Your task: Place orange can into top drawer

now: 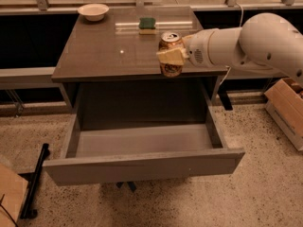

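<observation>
The orange can (171, 68) has an orange-tan label and a silver top. It is held upright in the air above the front right edge of the grey table (99, 56). My gripper (171, 56) is shut on it from the right, a cream finger (169, 57) across its middle. The white arm reaches in from the right. The top drawer (142, 164) is pulled wide open below the tabletop. Its light grey inside is bare. The can hangs above the drawer's back right part.
A white bowl (93, 11) sits at the table's back left. A green-and-yellow sponge (147, 25) lies at the back middle. A cardboard box (287, 110) stands on the floor at right. A black bar (34, 186) lies on the floor at left.
</observation>
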Robot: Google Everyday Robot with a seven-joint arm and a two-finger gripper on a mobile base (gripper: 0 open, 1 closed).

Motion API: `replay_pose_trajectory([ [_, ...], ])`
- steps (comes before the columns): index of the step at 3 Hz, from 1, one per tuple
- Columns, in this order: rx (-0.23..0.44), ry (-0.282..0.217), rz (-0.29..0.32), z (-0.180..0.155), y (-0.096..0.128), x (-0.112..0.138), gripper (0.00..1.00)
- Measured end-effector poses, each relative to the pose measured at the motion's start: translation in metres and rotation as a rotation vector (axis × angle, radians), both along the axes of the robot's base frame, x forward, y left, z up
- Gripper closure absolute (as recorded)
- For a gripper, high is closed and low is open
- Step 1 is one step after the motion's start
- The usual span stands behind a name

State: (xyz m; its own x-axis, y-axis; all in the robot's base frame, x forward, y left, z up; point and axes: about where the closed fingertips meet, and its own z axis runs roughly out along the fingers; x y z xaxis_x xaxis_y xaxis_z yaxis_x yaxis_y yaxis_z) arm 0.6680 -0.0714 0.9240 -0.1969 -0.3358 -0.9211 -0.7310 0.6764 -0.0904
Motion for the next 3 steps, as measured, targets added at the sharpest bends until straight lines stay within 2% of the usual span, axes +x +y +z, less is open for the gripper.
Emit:
replay_pose_trajectory([
  [1, -0.030, 0.025, 0.094, -0.028, 0.032, -0.048, 1.00],
  [2, -0.048, 0.060, 0.117, -0.070, 0.049, -0.063, 1.00],
  [3, -0.049, 0.061, 0.111, -0.074, 0.050, -0.063, 1.00],
])
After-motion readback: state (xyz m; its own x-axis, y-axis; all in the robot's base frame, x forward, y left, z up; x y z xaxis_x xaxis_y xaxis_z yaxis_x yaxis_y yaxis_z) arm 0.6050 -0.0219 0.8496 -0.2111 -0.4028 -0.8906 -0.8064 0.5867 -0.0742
